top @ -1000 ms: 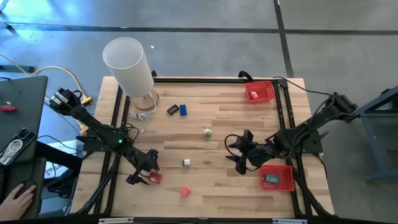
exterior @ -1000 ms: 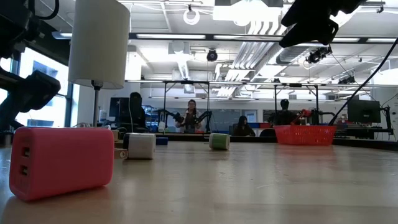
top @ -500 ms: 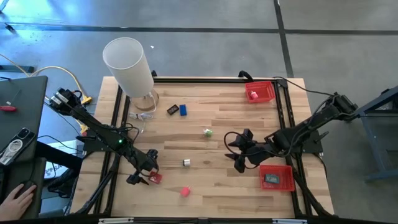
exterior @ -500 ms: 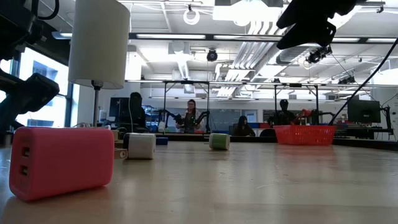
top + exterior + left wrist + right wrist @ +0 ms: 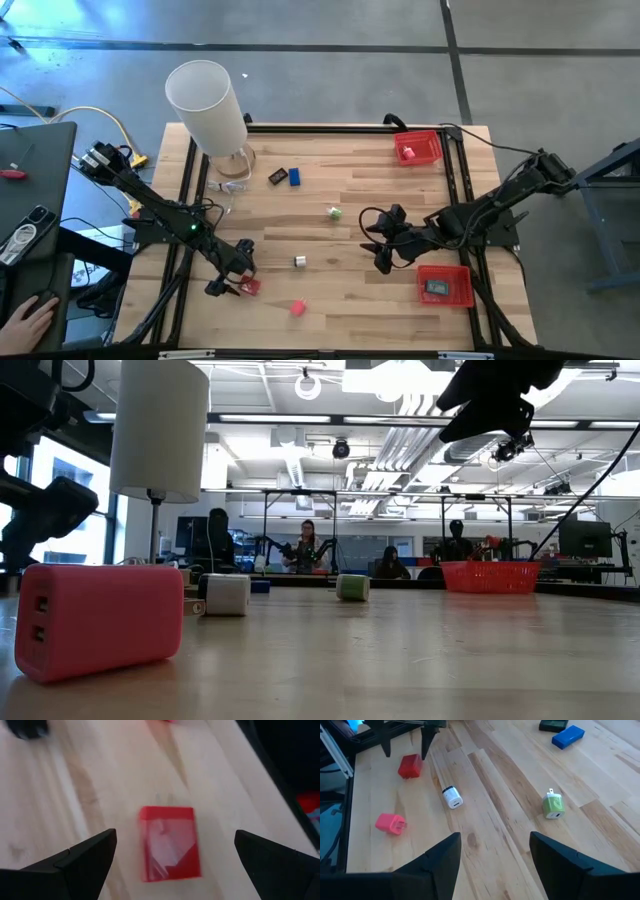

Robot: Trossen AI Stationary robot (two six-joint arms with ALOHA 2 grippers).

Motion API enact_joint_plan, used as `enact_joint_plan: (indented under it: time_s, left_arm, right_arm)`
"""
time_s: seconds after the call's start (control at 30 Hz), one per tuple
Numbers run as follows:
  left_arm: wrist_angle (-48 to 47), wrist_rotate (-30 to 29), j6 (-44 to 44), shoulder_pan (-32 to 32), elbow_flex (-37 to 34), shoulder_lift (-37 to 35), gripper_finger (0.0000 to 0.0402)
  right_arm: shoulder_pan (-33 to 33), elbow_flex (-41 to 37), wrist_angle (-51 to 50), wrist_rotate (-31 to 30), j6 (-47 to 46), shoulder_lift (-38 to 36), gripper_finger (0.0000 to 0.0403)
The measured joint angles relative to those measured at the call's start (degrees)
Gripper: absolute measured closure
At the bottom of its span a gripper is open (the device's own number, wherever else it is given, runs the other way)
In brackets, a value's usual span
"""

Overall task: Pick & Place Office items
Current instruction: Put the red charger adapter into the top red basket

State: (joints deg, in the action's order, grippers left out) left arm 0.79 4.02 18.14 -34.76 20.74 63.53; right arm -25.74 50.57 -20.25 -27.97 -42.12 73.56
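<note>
i'm hovering the left gripper (image 5: 233,281) with its fingers spread wide, and the small red plastic charger block (image 5: 169,842) is lying flat on the wooden table (image 5: 350,200) right between them, touching neither. i'm holding the right gripper (image 5: 378,243) above the table's middle, jaws parted and carrying nothing. ahead of it are lying a green plug adapter (image 5: 553,805), a white plug adapter (image 5: 452,797), and a pink charger block (image 5: 390,823); farther off, a blue block (image 5: 568,736).
</note>
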Motion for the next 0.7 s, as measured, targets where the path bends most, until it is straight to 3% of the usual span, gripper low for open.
enact_joint_plan:
  time_s: [0.1,0.4,0.7]
  left_arm:
    - [0.1,-3.0,-0.4,0.0,0.0,0.0,0.0007]
    - [0.1,-3.7,-1.3,-1.5,0.0,0.5,0.0007]
    - [0.1,-9.0,1.6,-6.4,-0.1,6.3,0.0007]
  right_arm:
    - [0.0,0.0,0.0,0.0,0.2,0.0,0.0179]
    - [0.0,0.0,0.0,0.0,0.3,0.0,0.0179]
    - [0.0,0.0,0.0,0.0,0.4,0.0,0.0179]
